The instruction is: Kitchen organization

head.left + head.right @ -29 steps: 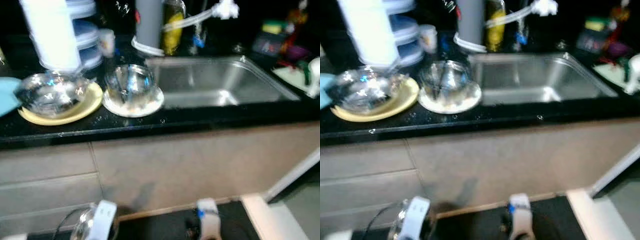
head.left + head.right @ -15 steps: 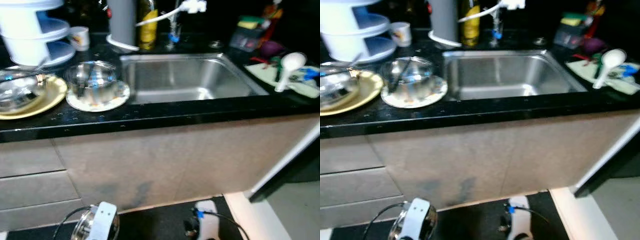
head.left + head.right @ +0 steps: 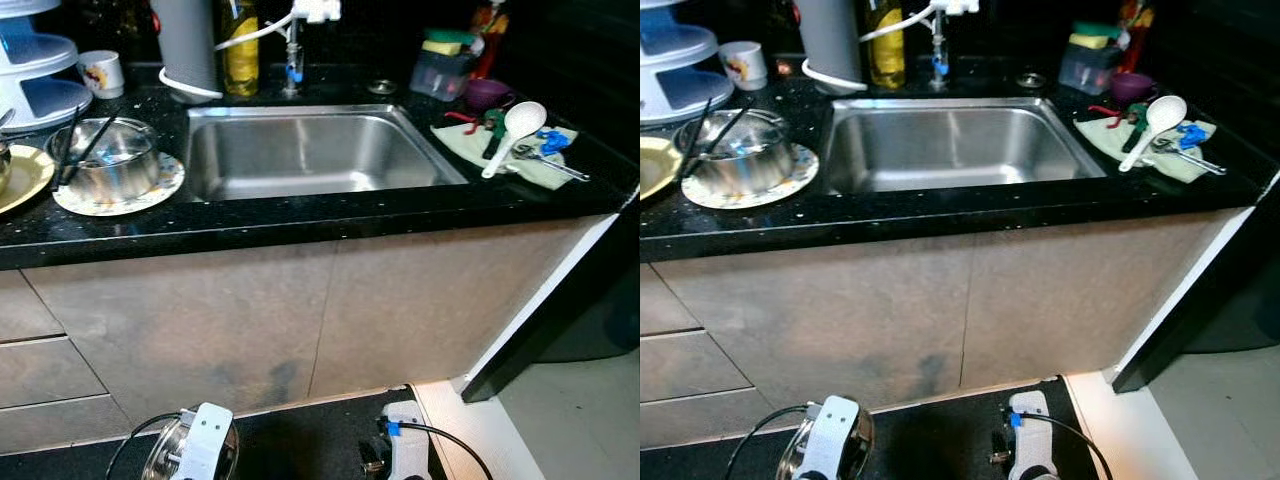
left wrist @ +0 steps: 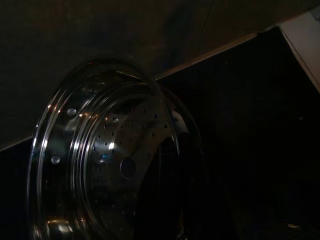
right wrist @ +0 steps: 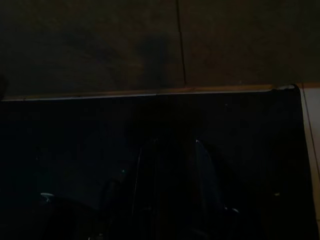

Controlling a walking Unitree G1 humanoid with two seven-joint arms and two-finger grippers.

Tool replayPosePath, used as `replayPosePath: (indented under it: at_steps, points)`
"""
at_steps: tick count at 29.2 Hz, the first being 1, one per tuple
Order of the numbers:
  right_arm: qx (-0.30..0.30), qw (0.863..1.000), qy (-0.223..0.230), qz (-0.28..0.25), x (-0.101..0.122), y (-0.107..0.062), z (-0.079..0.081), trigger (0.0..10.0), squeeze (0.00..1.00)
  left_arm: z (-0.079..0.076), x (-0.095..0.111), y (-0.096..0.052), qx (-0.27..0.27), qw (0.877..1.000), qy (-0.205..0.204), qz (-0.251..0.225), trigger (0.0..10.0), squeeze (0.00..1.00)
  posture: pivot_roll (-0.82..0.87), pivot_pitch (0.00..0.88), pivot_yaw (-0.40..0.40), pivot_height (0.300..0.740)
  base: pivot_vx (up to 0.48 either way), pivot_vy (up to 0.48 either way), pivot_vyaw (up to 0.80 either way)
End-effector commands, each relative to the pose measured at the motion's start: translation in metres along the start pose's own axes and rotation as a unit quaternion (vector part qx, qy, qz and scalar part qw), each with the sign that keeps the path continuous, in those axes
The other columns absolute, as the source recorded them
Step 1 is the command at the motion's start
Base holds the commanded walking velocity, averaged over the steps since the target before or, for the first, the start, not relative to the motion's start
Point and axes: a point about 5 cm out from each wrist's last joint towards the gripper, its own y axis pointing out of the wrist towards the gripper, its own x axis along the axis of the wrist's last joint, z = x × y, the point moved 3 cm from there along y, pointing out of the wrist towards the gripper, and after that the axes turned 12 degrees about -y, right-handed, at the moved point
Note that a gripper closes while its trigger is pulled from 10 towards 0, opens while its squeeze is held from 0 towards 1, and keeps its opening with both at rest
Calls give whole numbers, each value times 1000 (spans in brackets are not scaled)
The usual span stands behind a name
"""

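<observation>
My left arm hangs low in front of the cabinet, and its gripper (image 4: 167, 195) is shut on a shiny perforated steel dish (image 4: 100, 160), which also glints beside the wrist (image 3: 168, 455). My right arm (image 3: 404, 448) hangs idle next to it; that wrist view is very dark. On the black counter (image 3: 330, 215) a steel bowl (image 3: 112, 168) holding chopsticks sits on a patterned plate (image 3: 155, 190), left of the steel sink (image 3: 300, 112). A yellow plate (image 3: 22, 175) lies at the far left.
A white ladle (image 3: 515, 122) and utensils lie on a cloth (image 3: 525, 168) right of the sink. Behind stand a mug (image 3: 100, 72), a grey canister (image 3: 185, 45), a yellow bottle (image 3: 240, 50), a tap (image 3: 293, 40) and a purple bowl (image 3: 487, 93). Beige cabinet fronts (image 3: 300, 310) face me.
The camera has swung to the right and sharpened: the dishes slid toward the left edge and the cloth with the ladle came into view. Both arms stay low.
</observation>
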Motion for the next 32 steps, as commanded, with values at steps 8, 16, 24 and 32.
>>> replayPosePath:
  at_steps: [8,16,24,32]
  points:
    - [-8,1000,2,15,-10,-5,-5,10000,0,-2,-5,-2,-3,1000,5,6,10000,0,-66,147,-44,740,0,-342,0]
    - [-7,1000,2,16,-11,-5,-5,10000,0,4,-1,-2,12,999,-35,-3,10000,0,-66,148,-43,740,0,162,0]
    - [-7,1000,3,15,-11,-6,-4,10000,0,2,0,-3,3,1000,-23,-9,10000,0,-65,141,-40,740,0,234,0]
    - [-8,1000,7,10,-10,-6,-5,10000,0,-2,-1,-5,-12,999,33,-10,10000,0,-66,135,-39,740,0,0,0]
